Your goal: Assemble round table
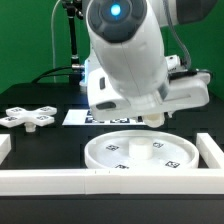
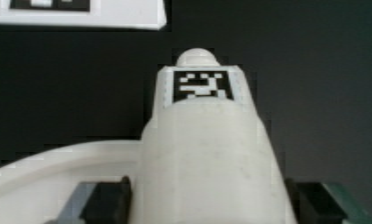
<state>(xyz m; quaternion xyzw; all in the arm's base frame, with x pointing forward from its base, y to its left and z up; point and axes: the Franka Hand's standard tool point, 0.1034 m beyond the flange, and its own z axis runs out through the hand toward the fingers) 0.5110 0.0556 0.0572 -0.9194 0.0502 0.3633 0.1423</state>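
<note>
The white cylinder leg (image 2: pixel 204 130) with a square tag on its side stands between my gripper's (image 2: pixel 204 202) dark fingers (image 2: pixel 105 200), which are shut on it. In the exterior view the gripper (image 1: pixel 151 118) hangs just above the far rim of the large rimmed round disc (image 1: pixel 138 150), and my arm hides most of the leg. The disc lies flat with several tags on its face; its rim shows in the wrist view (image 2: pixel 41 175) beside the leg. The cross-shaped base (image 1: pixel 29 116) lies on the black table at the exterior view's left.
The marker board (image 1: pixel 74 117) lies behind the disc and shows in the wrist view (image 2: pixel 76 12). Long white border rails run along the front (image 1: pixel 90 181) and the exterior view's right (image 1: pixel 212 150).
</note>
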